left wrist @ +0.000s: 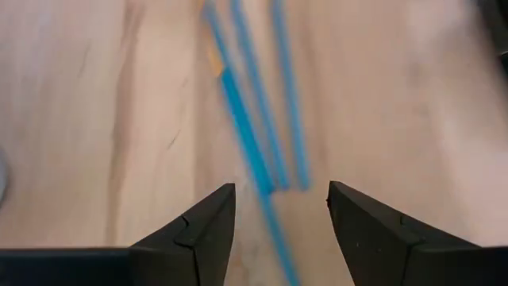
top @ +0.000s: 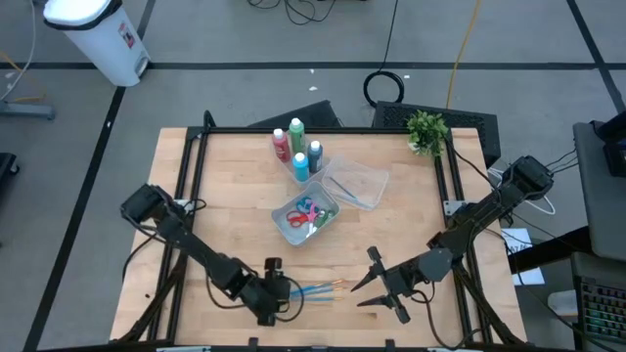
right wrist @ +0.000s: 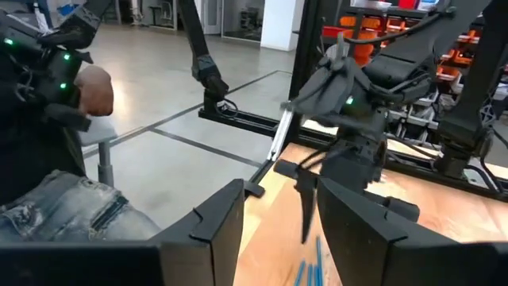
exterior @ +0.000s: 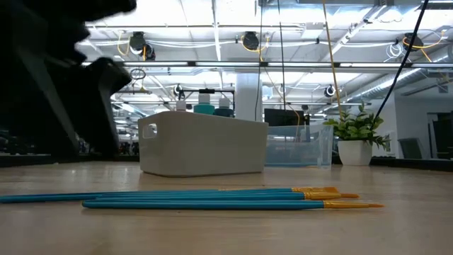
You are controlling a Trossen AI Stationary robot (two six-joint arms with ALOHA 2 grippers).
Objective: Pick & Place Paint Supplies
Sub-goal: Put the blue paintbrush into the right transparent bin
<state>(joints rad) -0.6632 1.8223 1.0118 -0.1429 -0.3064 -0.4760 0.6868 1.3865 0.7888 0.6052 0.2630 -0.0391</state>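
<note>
Wooden table point(top: 235, 186), blue brushes point(top: 315, 288) lying at near edge, left gripper point(top: 286, 289) spread open over their handle ends, right gripper point(top: 377, 286) open, empty, just beside the orange tips.

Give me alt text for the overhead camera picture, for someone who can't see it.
Blue brushes lie near the wooden table's front edge, between the left gripper at their handle ends and the open right gripper. Mid-table, a white tub holds scissors, with paint bottles behind it; a potted plant stands at the far right corner.
</note>
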